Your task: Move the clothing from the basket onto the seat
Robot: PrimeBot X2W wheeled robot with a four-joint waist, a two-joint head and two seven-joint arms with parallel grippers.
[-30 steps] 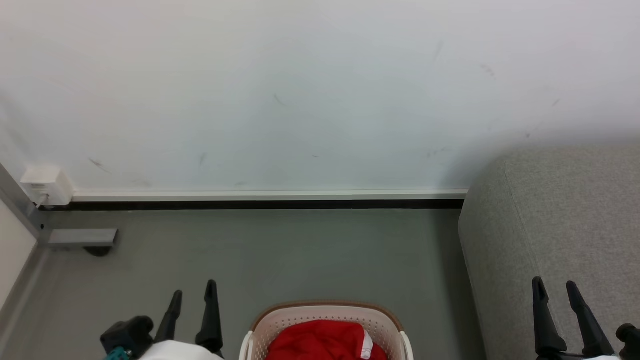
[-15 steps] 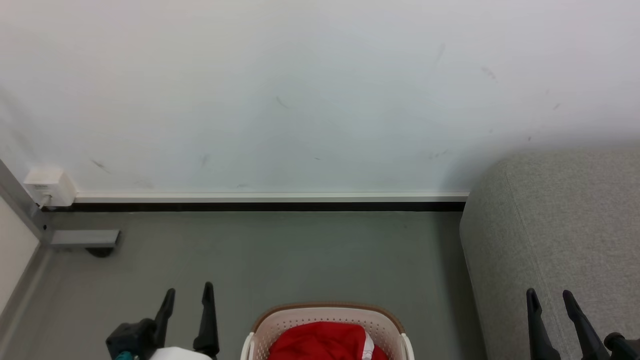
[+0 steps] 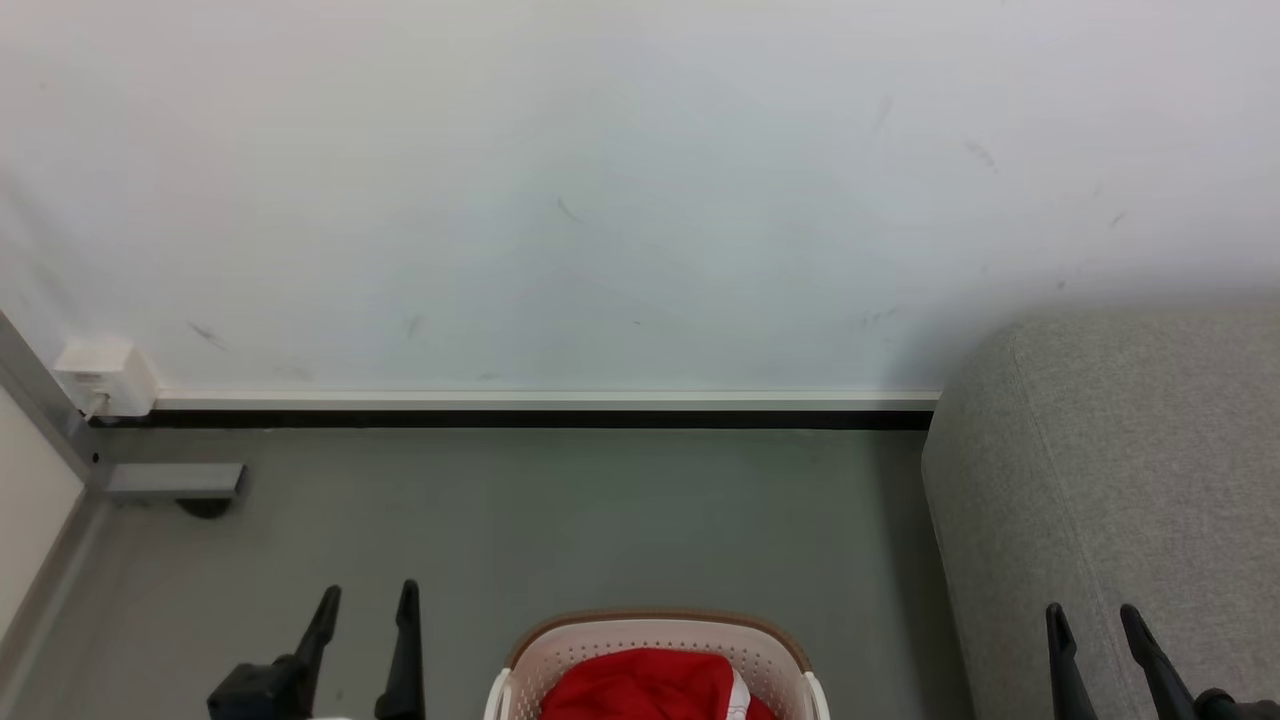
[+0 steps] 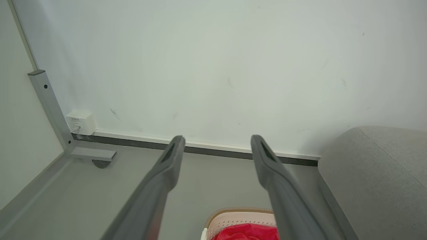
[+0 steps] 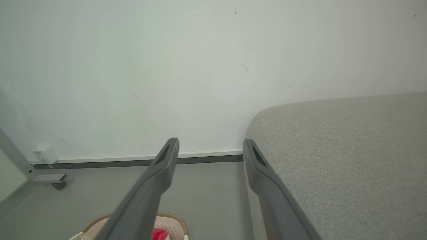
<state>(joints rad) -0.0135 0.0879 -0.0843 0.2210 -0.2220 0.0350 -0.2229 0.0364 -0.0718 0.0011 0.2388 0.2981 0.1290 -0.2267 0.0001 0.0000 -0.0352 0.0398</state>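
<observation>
Head view: the basket (image 3: pixel 655 622) stands on the grey floor (image 3: pixel 560 510) at the bottom centre, and the red clothing (image 3: pixel 640 688) lies inside it. The seat (image 3: pixel 1120 470) is on the right, near the basket and against the wall (image 3: pixel 600 200). The left claw (image 3: pixel 368 598) hangs left of the basket, spread and empty. The right claw (image 3: pixel 1090 618) shows at the lower right in front of the seat, also spread and empty.

Left wrist view: the left claw is spread wide with nothing in it. The basket with the clothing sits low, partly behind one prong, and the seat is at the right.

Right wrist view: the right claw is spread and empty. The basket is at the lower left with a bit of red showing, and the seat is at the right.
</observation>
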